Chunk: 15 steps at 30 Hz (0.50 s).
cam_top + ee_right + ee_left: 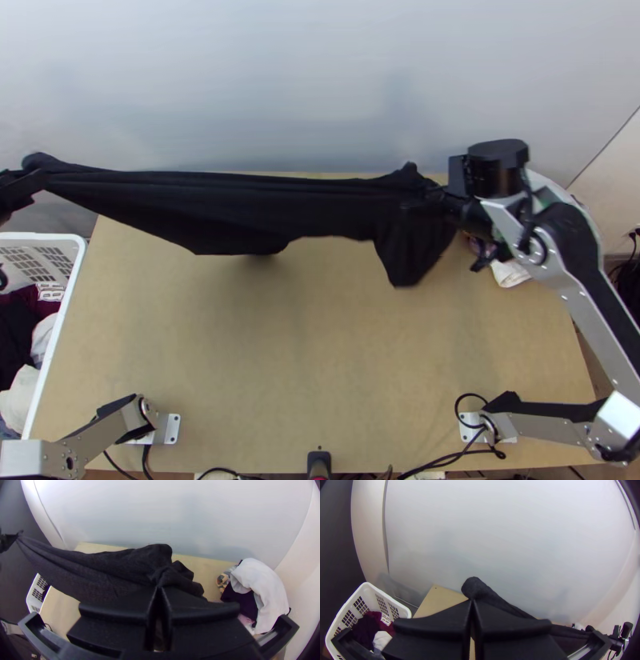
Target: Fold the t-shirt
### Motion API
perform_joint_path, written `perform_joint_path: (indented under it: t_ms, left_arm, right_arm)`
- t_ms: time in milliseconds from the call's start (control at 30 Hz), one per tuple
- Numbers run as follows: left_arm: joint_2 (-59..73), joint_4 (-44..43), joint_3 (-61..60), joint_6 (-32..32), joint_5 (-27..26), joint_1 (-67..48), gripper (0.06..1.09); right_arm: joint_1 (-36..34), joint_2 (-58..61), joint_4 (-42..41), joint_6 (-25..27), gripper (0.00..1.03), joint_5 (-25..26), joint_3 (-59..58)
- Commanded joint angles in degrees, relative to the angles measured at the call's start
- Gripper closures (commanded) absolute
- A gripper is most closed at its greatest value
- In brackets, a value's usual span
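- We found the plain black fabric t-shirt [240,204] aloft over the far edge of the light wooden table [320,360], drawn lengthwise into a narrow, creased band.
- The left black two-fingered gripper [472,600] was closed on one end, outside the far left corner; the right black two-fingered gripper [160,588] was closed on bunched cloth, a loose flap hanging beside it.
- We judged the step to be spreading before folding, no fold having been made.
- We advised holding both ends level under light tension, shifting the left end inboard, landing the hanging cloth first, then easing it towards the near edge; bunching risked a crooked lay.
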<state>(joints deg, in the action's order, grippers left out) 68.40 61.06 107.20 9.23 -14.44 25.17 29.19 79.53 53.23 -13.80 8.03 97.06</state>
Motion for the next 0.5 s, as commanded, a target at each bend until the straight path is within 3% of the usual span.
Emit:
perform_joint_path:
  t_ms: [0, 133, 233, 400, 467]
  left_arm:
    - [-0.3, 4.0, 7.1, 0.0, -2.2, 1.4, 1.05]
    - [0.7, 3.2, 9.9, 0.3, -2.2, 2.3, 1.05]
    - [2.4, 2.4, 8.3, 1.0, -2.2, 2.7, 1.05]
    - [5.3, -3.9, -7.0, 6.1, -1.4, -1.1, 1.05]
    - [6.0, -10.3, -14.6, 7.9, 2.9, -5.7, 1.05]
  right_arm:
    - [2.4, -2.6, 10.2, -3.3, 1.00, -7.5, 7.9]
    - [2.7, -1.5, 15.1, -6.1, 1.00, -12.7, 12.3]
    - [0.4, -0.9, 16.1, -6.9, 1.00, -18.1, 9.1]
    - [-7.4, 0.8, 9.4, -6.5, 1.00, -27.6, -5.8]
    - [-9.5, 3.3, 5.7, -6.3, 1.00, -28.6, -10.1]
